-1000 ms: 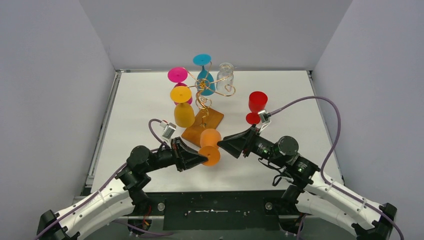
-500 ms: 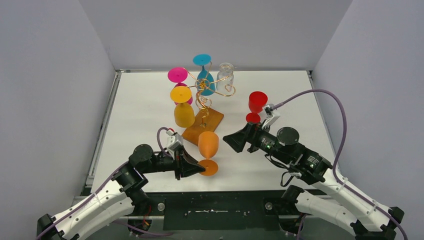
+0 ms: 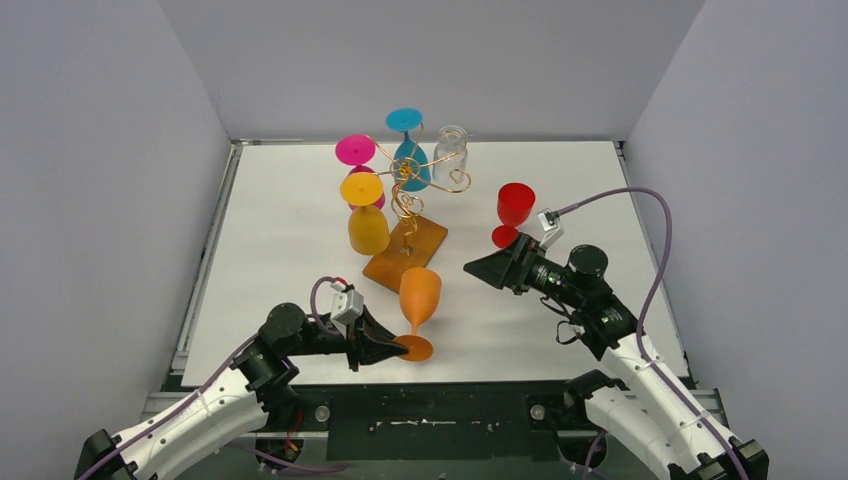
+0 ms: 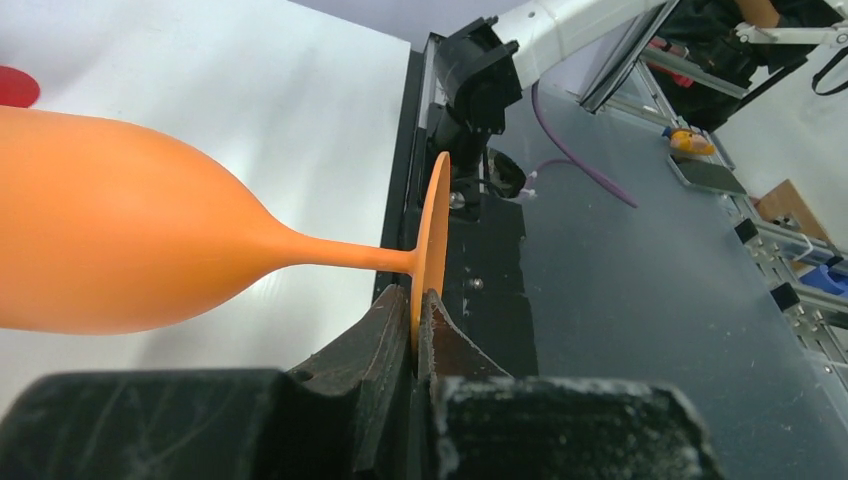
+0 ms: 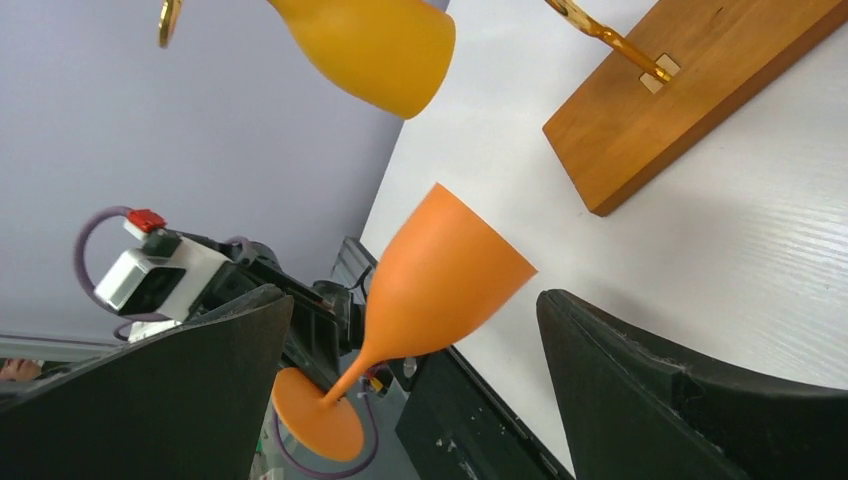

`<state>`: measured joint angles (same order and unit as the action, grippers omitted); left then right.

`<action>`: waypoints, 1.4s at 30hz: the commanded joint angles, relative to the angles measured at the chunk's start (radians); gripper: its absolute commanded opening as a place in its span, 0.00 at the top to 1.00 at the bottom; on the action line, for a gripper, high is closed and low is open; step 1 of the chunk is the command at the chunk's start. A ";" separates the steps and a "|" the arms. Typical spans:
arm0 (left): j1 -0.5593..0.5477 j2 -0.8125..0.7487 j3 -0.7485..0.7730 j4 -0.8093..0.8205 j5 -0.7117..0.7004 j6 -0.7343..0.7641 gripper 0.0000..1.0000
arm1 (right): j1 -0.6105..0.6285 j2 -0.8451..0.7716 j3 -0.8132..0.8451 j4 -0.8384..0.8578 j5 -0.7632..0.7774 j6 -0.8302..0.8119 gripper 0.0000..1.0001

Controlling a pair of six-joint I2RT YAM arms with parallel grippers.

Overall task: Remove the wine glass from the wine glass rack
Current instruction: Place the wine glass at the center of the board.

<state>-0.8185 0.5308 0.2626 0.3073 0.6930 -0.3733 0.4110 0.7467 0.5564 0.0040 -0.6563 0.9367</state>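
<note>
The gold wire wine glass rack (image 3: 407, 190) stands on its orange-brown wooden base (image 3: 405, 252) at the table's middle; the base also shows in the right wrist view (image 5: 690, 90). An orange wine glass (image 3: 419, 296) is off the rack, near the table's front edge. My left gripper (image 3: 399, 347) is shut on the rim of its foot (image 4: 430, 250), bowl up in the top view. My right gripper (image 3: 474, 268) is open and empty, drawn back right of the glass (image 5: 440, 280). Yellow (image 3: 367, 228), pink (image 3: 356, 152), teal (image 3: 406, 140) and clear (image 3: 451, 150) glasses hang on the rack.
A red wine glass (image 3: 514, 210) stands on the table behind my right gripper. White walls close in the table on three sides. The black mounting rail (image 3: 430, 410) runs along the near edge.
My left gripper has moved the orange glass toward the front edge. My right gripper has drawn back to the right, away from it.
</note>
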 commanded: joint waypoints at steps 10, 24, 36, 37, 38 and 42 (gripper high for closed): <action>0.008 -0.064 -0.057 0.264 0.147 0.022 1.00 | -0.021 0.013 0.119 0.028 -0.035 0.017 0.00; 0.031 -0.001 -0.056 0.374 0.320 0.034 1.00 | -0.010 0.188 0.115 0.216 -0.324 0.138 0.16; 0.041 0.033 -0.069 0.411 0.339 0.016 1.00 | 0.149 0.305 0.235 0.091 -0.403 0.000 0.37; 0.040 0.034 -0.069 0.409 0.341 0.017 1.00 | 0.149 0.306 0.236 0.091 -0.406 0.002 0.39; 0.040 0.034 -0.069 0.408 0.341 0.017 1.00 | 0.150 0.303 0.235 0.093 -0.409 0.002 0.42; 0.040 0.031 -0.071 0.397 0.341 0.023 1.00 | 0.148 0.296 0.242 0.101 -0.430 0.008 0.51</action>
<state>-0.7837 0.5644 0.1894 0.6594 1.0260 -0.3584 0.5529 1.0492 0.7494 0.0769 -1.0325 0.9501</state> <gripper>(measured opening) 0.029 0.527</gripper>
